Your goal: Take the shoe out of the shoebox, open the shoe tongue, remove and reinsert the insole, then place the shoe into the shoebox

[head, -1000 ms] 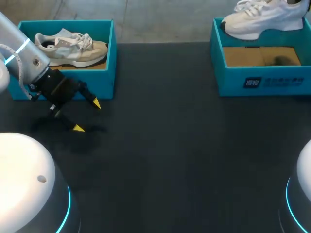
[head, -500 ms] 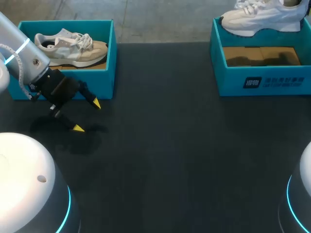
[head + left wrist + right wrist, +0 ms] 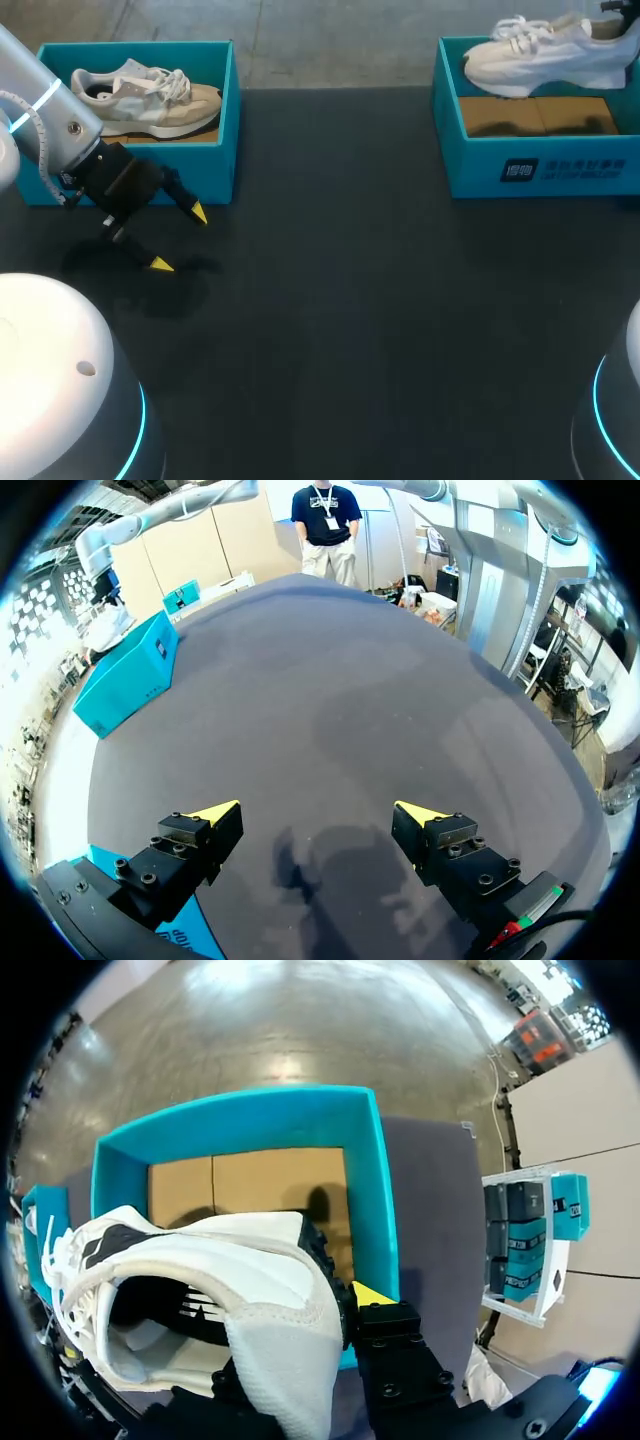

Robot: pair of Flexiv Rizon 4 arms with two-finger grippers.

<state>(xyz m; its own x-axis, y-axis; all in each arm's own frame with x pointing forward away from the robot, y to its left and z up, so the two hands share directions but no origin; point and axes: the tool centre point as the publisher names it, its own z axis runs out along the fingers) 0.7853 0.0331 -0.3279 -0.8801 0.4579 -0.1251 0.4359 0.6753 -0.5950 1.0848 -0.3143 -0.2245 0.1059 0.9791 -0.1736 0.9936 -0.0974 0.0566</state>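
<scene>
One right end effector [image 3: 312,1348] fingertip hidden behind gripped shoe [image 3: 255,1265]; left end effector [image 3: 318,816] gapes.

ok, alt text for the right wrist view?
White mesh sneaker clamped at its heel by the right pincer, opening facing the camera. Beyond it sits an open teal cardboard shoebox, brown cardboard floor showing.

White shoe [image 3: 545,58]: heel cut off by your head view's edge. Your right claw [image 3: 335,1320]: one finger hidden behind the heel.
</scene>
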